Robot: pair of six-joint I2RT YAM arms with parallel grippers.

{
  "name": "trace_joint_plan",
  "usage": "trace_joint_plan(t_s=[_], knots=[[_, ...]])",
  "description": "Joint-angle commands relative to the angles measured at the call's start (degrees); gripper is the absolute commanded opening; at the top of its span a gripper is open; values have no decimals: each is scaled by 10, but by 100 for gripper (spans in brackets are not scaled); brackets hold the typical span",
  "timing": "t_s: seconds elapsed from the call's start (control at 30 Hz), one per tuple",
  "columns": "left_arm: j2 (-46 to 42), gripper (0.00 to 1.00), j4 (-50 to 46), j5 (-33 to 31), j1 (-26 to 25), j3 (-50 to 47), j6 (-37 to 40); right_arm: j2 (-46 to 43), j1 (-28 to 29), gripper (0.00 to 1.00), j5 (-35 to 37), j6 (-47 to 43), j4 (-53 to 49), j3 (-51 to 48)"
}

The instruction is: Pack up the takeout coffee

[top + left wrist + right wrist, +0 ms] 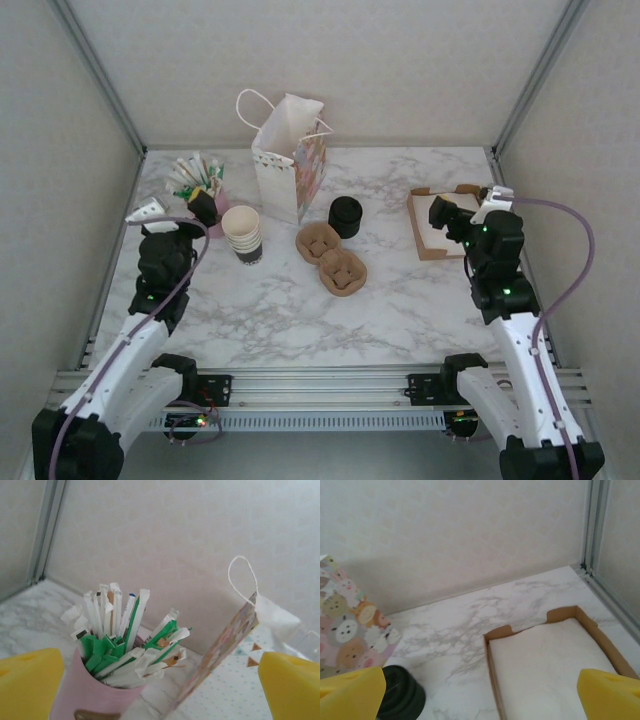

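End effectors, left (175,209) and right (468,207): stood wide, empty. Coffee: not told apart from cup stack (243,235), just left of bag (285,160). Risk: pinch might have lifted several nested cups.

Front tabletop (300,320) open; bag (288,165), cups (242,235), trays (333,258) crowd behind.

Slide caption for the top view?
Left gripper and right gripper open, flanking gift bag, paper cups and black cylinder on marble table.

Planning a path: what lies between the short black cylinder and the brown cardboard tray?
The stretch is bare marble table, as the top and right wrist views show.
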Motion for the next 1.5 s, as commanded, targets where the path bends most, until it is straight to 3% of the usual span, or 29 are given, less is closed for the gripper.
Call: trace_joint_plan(t_s=[0.0, 0.1, 0.23, 0.4, 0.53, 0.63, 0.83, 0.93, 1.07, 1.47], knots=[[-31, 100, -153, 18, -5, 37, -60, -19, 1, 99, -60, 24, -137, 26], [-63, 100, -176, 41, -5, 37, -67, -30, 2, 99, -91, 26, -165, 29], [-89, 100, -245, -11, 3, 57, -157, -31, 2, 99, -103, 52, -203, 35], [-57, 100, -321, 16, 11, 130, -173, -6, 2, 99, -133, 72, -211, 33], [12, 100, -384, 82, 9, 196, -138, 26, 2, 99, -134, 101, -210, 31], [44, 100, -423, 92, 3, 227, -117, 40, 2, 99, -137, 131, -203, 24], [124, 95, -511, 119, -6, 300, -63, 50, 2, 99, -221, 140, -138, -13], [165, 84, -549, 119, -28, 330, -37, 56, 1, 99, -272, 135, -104, -32], [201, 72, -591, 71, -57, 353, -28, 73, 9, 96, -305, 128, -86, -40], [275, 47, -614, 62, -71, 377, -12, 98, 50, 93, -290, 109, -95, -38]])
